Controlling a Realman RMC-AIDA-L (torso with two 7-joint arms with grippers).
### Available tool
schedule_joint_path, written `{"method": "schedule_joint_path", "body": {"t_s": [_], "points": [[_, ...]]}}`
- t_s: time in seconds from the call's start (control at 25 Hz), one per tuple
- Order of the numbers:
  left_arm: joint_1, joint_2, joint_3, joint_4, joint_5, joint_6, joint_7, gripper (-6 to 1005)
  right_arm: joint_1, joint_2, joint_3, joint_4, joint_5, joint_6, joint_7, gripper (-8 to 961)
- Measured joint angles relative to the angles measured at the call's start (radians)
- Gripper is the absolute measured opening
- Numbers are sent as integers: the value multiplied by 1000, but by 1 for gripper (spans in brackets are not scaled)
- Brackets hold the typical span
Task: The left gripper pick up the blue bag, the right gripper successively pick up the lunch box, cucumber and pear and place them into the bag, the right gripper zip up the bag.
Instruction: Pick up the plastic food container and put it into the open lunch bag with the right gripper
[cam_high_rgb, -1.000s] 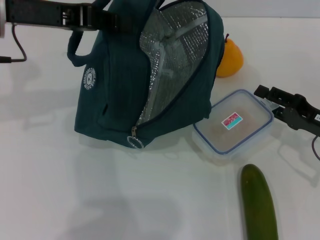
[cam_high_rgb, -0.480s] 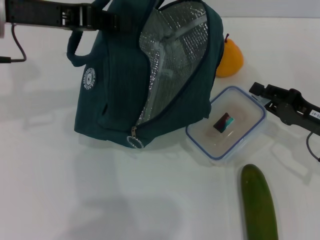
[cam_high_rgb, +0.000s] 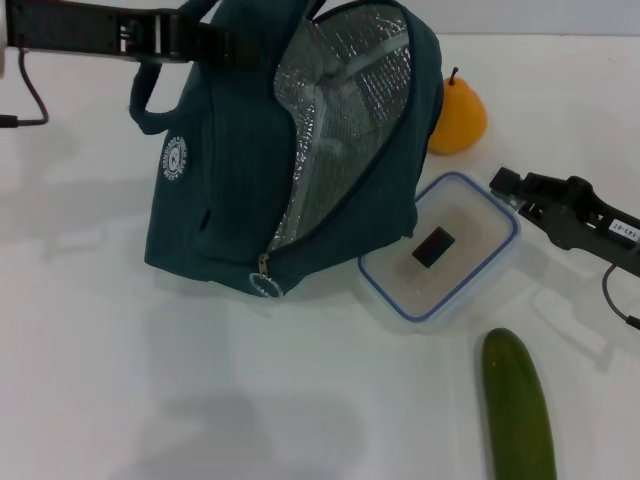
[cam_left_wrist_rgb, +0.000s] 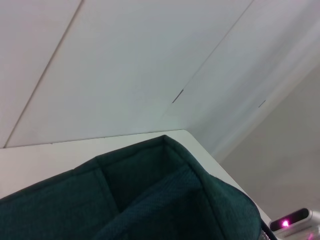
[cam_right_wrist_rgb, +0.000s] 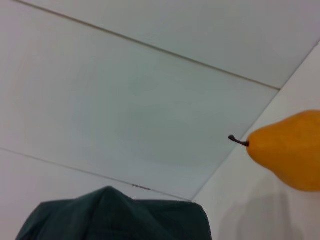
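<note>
My right gripper (cam_high_rgb: 508, 186) sits low over the white table (cam_high_rgb: 90, 340), its dark fingers pinching the far right edge of the lunch box (cam_high_rgb: 440, 247) — the clear box with the blue rim tilts a little, its near left corner tucked against the foot of the blue bag (cam_high_rgb: 250, 170). A small dark label shows on its lid.

My left gripper (cam_high_rgb: 185, 35) reaches in from the upper left and clamps the bag's top near the handle loop, holding the bag upright. The flap hangs wide, showing the silver quilted lining, and the zipper pull dangles at the bottom front corner, just above the tabletop. A round white badge marks the bag's left side.

The pear (cam_high_rgb: 458, 112), orange-yellow with a short dark stem, stands behind the lunch box, touching or almost touching the bag's back right edge. The cucumber (cam_high_rgb: 518, 405) lies lengthwise near the front right, well apart from the box.

The table is plain, matte white — soft shadows fall left of the bag and under my right arm. From the wrist views I see pale wall panels (cam_left_wrist_rgb: 125, 65) with thin seams, the table's far corner, and the pear (cam_right_wrist_rgb: 290, 150) against the white surface.
</note>
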Motion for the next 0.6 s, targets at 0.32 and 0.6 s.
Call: {"method": "schedule_joint_path", "body": {"t_s": [0.32, 0.6], "points": [[4, 0, 0, -1, 0, 1, 6, 66, -28, 0, 1, 10, 92, -11, 9, 94], [5, 0, 0, -1, 0, 2, 6, 66, -99, -6, 19, 13, 162, -97, 28, 95]]}}
